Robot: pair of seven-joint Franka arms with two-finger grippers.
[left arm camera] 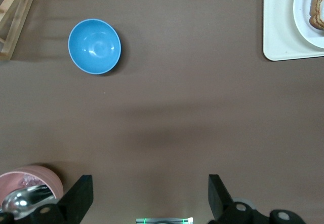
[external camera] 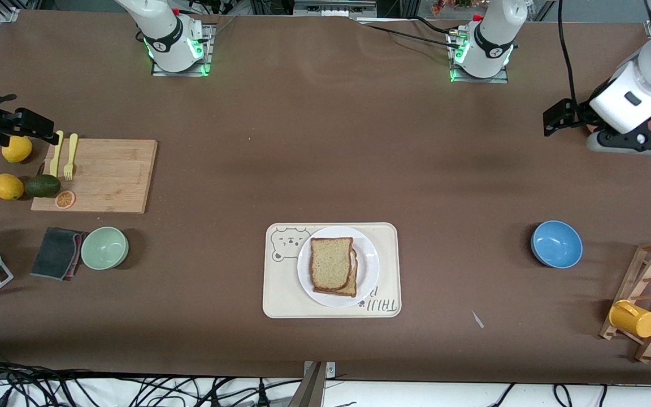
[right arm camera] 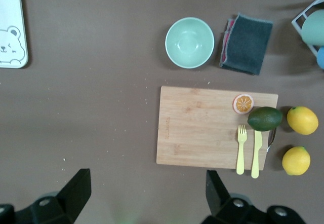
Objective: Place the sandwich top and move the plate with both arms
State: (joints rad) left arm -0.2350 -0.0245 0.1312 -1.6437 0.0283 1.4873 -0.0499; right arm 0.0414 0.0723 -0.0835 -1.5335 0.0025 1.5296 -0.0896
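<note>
Under sandwich top [external camera: 331, 263], lower slice mostly hidden.

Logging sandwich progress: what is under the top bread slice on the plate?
Under the top slice, another bread slice's edge shows, both on the white plate, which sits on the tray. Any filling is covered.

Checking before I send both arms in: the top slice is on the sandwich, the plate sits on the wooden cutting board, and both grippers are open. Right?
Not quite. The plate sits on the cream bear tray, not the cutting board, as the front view shows. The sandwich top is on, and the left gripper and right gripper are open.
</note>
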